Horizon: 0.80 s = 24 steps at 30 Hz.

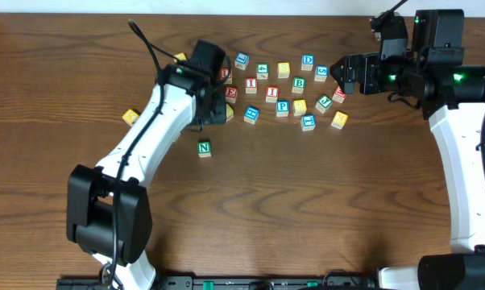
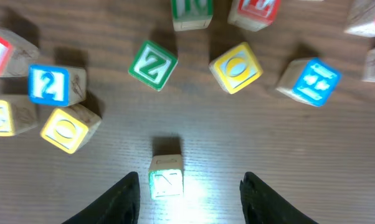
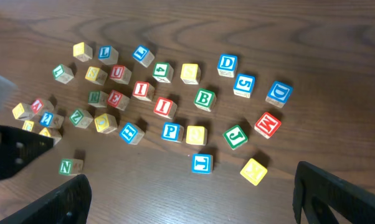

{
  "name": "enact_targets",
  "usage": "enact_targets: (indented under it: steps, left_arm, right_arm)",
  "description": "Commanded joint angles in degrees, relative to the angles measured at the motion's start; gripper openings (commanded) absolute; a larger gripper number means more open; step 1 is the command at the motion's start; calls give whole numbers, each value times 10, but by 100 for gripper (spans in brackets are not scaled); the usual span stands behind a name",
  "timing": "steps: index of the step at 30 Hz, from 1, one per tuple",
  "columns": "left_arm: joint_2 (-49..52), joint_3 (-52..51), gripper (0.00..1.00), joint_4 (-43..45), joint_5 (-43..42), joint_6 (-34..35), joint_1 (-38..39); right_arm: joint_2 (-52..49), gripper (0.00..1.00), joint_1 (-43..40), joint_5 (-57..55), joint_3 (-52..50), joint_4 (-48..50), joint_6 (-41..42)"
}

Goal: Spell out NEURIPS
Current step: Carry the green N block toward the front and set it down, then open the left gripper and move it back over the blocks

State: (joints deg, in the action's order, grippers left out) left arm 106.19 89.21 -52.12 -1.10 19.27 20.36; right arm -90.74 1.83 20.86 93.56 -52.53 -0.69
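- Tabletop (image 1: 323,209) of dark brown wood grain fills both wrist views; from overhead a white strip shows beyond its far edge.
- Lettered cubes (image 1: 298,83) lie scattered in a loose band across the far half of the table.
- N cube (image 1: 204,148) stands alone on the near side of that band, apart from the rest. Its green N faces up and reads upright from overhead. Its sides are nearly square to the table edge, and as a cube it is equal every way.
- Left claw (image 2: 189,193) is partly open and grips nothing. In its wrist view the N cube sits on the wood between the two dark fingertips, with a gap on each side and closer to the fingertip at picture left. From overhead the cube lies clear of the arm's head, toward the near edge. How high the claw hangs above the wood cannot be told.
- P cube (image 1: 282,105), blue, and E cube (image 1: 231,92), red, lie within the band, both face up.
- Right claw (image 3: 197,199) is spread wide and empty, above the band's right end.
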Motion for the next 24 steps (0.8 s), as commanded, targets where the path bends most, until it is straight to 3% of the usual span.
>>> enact_targets:
  steps: [1, 9, 24]
  left_arm:
    - [4, 65, 51, -21, 7, -11, -3]
    - [4, 181, 51, -46, 8, -32, -31]
    - [50, 189, 51, 4, 20, -44, -52]
  right_arm:
    - [-3, 99, -2, 5, -3, 0, -7]
    - [-3, 99, -2, 5, -3, 0, -7]
    - [-3, 99, -2, 5, -3, 0, -7]
